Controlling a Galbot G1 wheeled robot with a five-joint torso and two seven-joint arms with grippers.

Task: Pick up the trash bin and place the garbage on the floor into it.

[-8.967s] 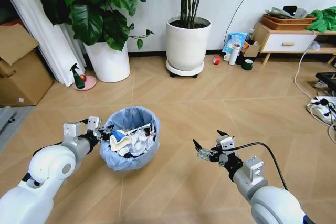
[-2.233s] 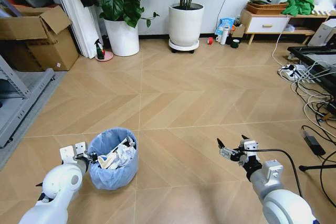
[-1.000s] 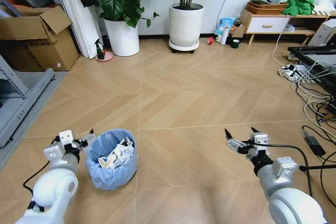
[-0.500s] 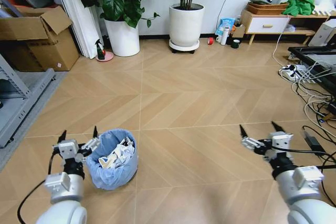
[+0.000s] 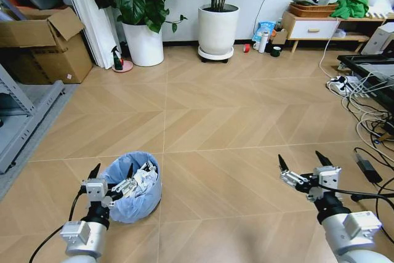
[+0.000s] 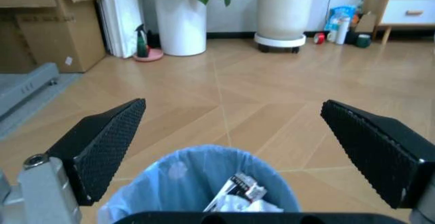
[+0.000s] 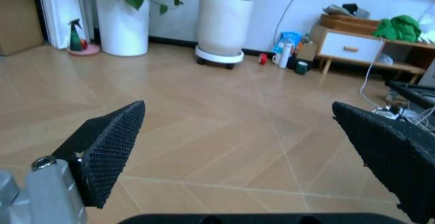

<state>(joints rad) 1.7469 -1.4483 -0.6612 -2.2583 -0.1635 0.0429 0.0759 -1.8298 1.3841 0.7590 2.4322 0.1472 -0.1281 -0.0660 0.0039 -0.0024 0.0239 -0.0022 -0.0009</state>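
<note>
The trash bin, lined with a light blue bag, stands on the floor at the lower left. The garbage, white paper wads and a dark wrapper, lies inside it. My left gripper is open at the bin's near left rim, its fingers spread wide and holding nothing. In the left wrist view the bin and garbage sit just below the left gripper. My right gripper hangs open over bare floor at the lower right. The right wrist view has the right gripper over floor boards.
At the far wall stand two white plant pots, a green spray bottle and a low cabinet. A cardboard box and a grey metal shelf stand on the left. Cables and a power strip lie on the right.
My left gripper has let go of the bin's rim, swung out to the left, and now points forward over the near rim, open. My right gripper drifted a little to the right and stays open.
</note>
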